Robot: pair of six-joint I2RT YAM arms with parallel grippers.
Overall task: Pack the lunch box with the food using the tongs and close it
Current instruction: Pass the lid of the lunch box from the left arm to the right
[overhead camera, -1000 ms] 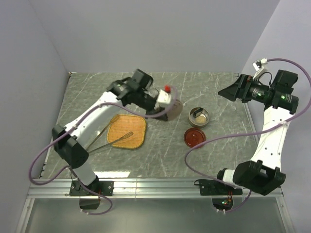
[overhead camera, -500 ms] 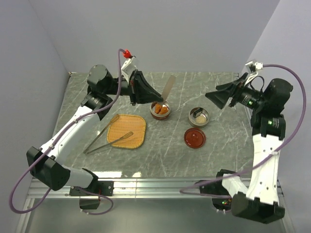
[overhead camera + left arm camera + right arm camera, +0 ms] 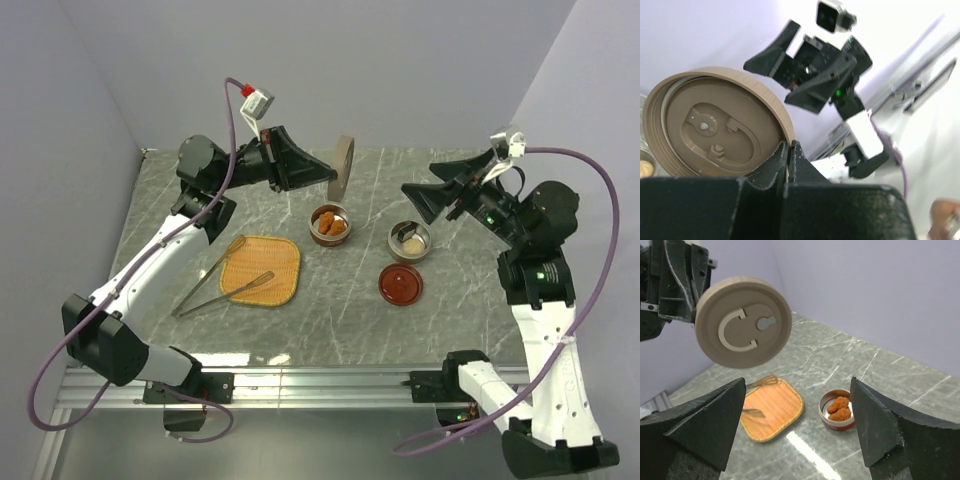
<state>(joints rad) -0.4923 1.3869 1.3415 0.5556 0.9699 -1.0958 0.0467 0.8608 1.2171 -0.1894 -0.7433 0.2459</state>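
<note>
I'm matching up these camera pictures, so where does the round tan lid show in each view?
Top view: lid edge-on, upper middle.
Left wrist: lid in the left half, underside facing the camera.
Right wrist: lid upper left, top face showing.
Shared landmark: the left claw pinching its rim.

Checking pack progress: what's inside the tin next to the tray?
Two fried nuggets in the tin. The floor beneath them is only partly covered; nothing else shows.

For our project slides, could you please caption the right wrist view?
Left pincer holds a round tan lid aloft; woven tray and tin of nuggets on the table.
</note>
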